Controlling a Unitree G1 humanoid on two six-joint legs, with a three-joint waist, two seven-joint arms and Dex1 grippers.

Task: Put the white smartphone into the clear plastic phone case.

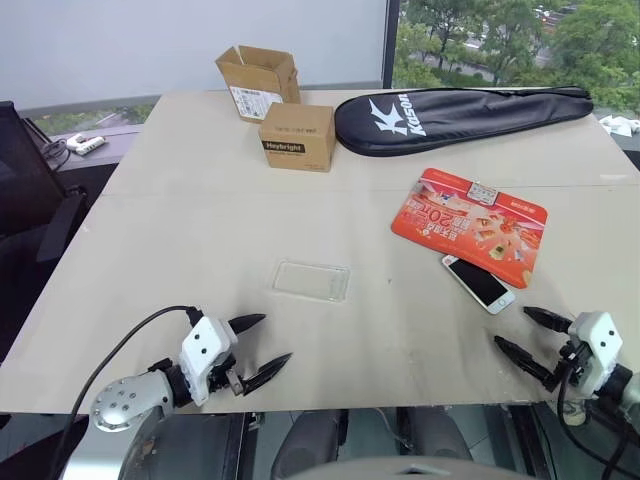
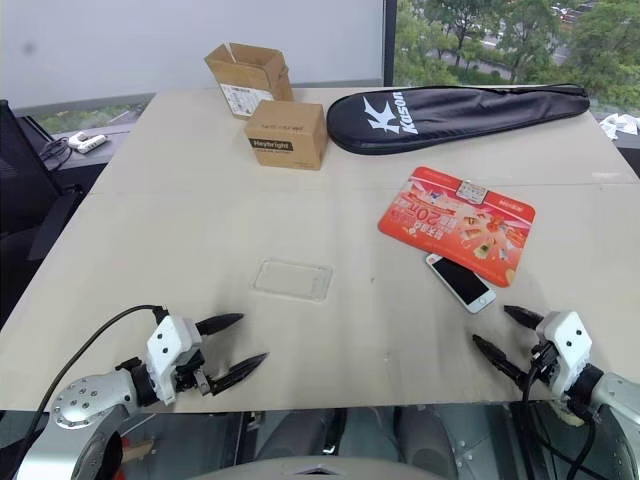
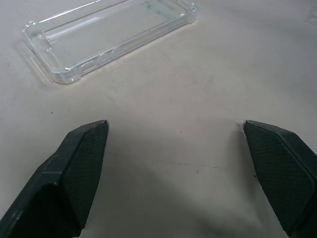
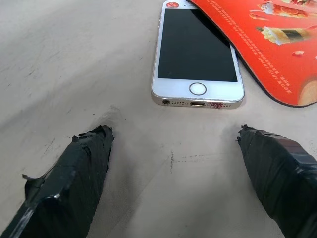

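bare table (image 1: 200, 230) around clear case (image 1: 311, 280), red packet (image 1: 470, 225) touching white phone (image 1: 478, 283)

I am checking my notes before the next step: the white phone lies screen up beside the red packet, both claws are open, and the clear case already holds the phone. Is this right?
Not fully. The clear case is empty and lies apart from the white phone, as the left eye view shows. The rest stands: the phone lies screen up beside the red packet, and the left claw and right claw are open.
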